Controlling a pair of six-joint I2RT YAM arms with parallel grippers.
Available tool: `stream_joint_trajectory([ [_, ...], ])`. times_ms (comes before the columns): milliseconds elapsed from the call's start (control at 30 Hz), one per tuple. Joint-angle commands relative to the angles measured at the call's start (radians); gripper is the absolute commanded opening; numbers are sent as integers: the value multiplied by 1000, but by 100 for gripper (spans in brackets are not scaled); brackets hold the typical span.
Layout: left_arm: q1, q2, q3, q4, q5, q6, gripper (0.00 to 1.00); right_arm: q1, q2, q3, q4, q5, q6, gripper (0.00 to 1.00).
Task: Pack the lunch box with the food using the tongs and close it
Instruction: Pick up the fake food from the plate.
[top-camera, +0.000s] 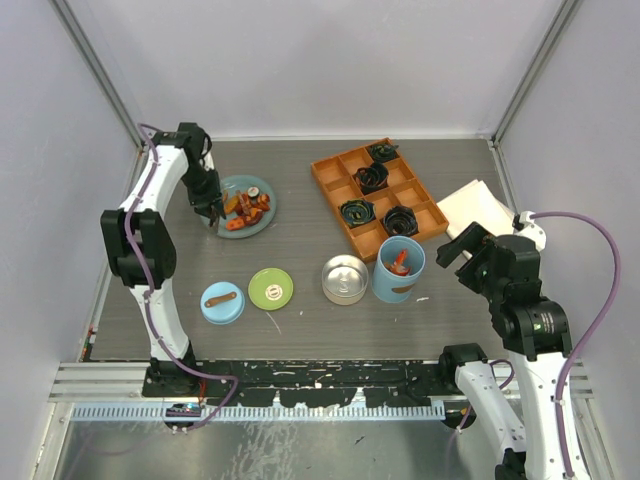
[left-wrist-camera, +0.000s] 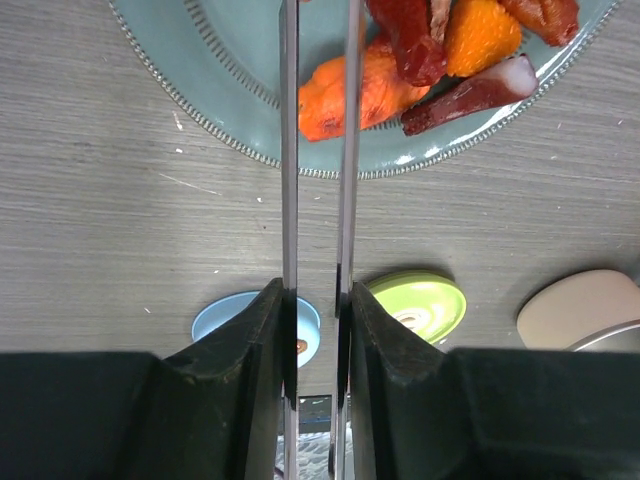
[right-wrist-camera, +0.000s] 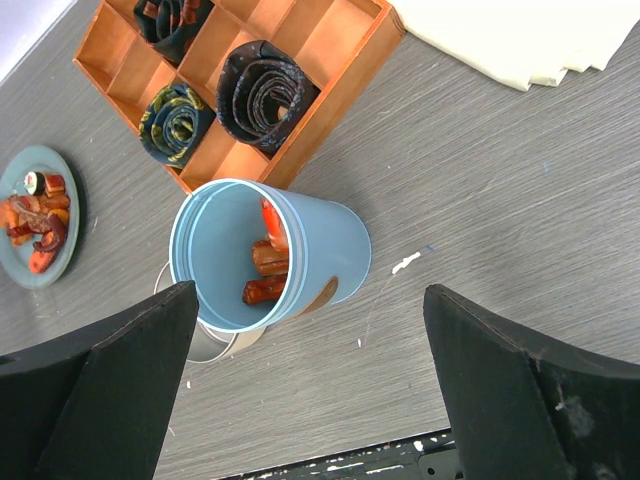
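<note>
Your left pincer (left-wrist-camera: 316, 300), clamped on the tongs (left-wrist-camera: 289, 150) over the teal plate's (left-wrist-camera: 230, 70) orange chunk (left-wrist-camera: 385, 90), may squeeze it out sideways; your right pincer (right-wrist-camera: 310, 300) stands apart.

A dark grey wood-grain desk (top-camera: 300, 180) fills the enclosure. Plain pale lilac-white wall panels (top-camera: 320, 60) close off its far, left and right edges, and slanting silver metal posts (top-camera: 100, 70) join them at the far corners. A slotted aluminium rail (top-camera: 100, 378) runs along the near edge. The light is soft and even, with faint shadows.
</note>
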Motion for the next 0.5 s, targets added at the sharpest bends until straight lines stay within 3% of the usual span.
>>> stream_joint_trajectory([
  [0, -3, -55, -15, -8, 24, 27, 31, -3, -21, 12, 36, 4, -3, 100],
  [200, -2, -97, -32, 23, -4, 17, 39, -3, -25, 13, 33, 7, -5, 100],
  [467, -3, -94, -36, -42, -39, 83, 38, -3, -22, 9, 33, 6, -3, 100],
])
